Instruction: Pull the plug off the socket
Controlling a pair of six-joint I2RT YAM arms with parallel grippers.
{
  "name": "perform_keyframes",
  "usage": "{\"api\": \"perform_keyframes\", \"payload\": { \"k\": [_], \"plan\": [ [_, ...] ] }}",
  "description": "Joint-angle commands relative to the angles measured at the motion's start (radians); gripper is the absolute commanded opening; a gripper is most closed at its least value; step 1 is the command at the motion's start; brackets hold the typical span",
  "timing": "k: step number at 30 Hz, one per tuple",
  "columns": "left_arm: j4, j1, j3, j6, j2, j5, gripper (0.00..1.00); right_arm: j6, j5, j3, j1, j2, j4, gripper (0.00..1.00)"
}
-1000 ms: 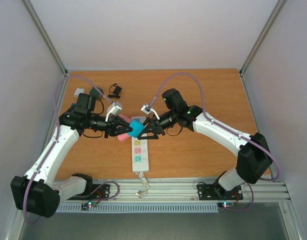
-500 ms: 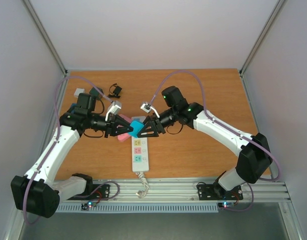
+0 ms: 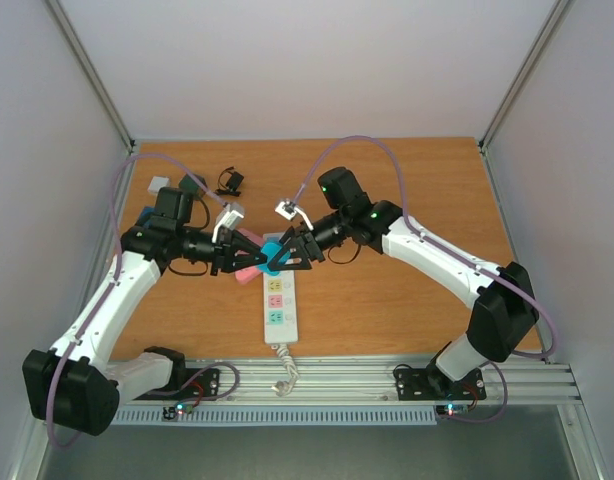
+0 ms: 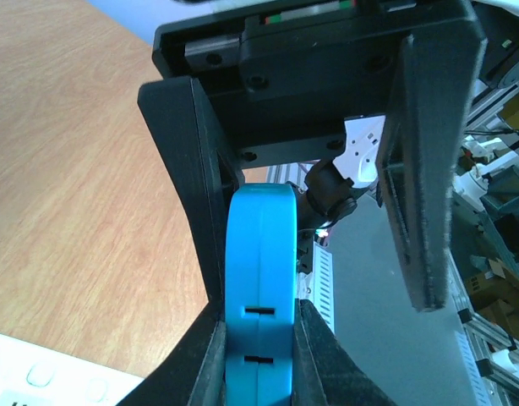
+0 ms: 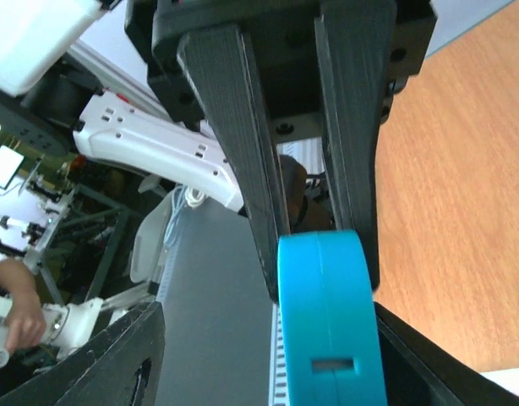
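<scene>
The socket (image 3: 279, 305) lies mid-table, its long axis running near to far, with the cord at the near end. High above its far end, the left gripper (image 3: 255, 256) clamps the blue plug (image 3: 272, 255). The right gripper (image 3: 287, 252) straddles it, jaws apart. A pink block (image 3: 245, 270) sits just left.

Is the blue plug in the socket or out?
Out. The left hand squeezes the plug high above the socket's far end, and the right hand crowds in.

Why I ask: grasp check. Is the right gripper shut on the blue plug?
No, the right gripper stands open, wider than the blue plug.
</scene>
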Motion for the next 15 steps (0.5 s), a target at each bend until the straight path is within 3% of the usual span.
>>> {"api": "perform_keyframes", "payload": {
  "k": [1,9,15],
  "plan": [
    [-0.006,0.0,-0.017,0.048,0.028,-0.155,0.01,0.041,-0.062,0.085,0.031,-0.02,0.126,0.65],
    [-0.023,0.072,-0.009,0.081,0.03,-0.2,0.01,0.097,0.008,0.052,-0.052,-0.021,0.171,0.87],
    [0.041,0.172,-0.037,0.083,0.045,-0.287,0.01,0.103,0.048,-0.003,-0.115,-0.046,0.193,0.97]
  ]
}}
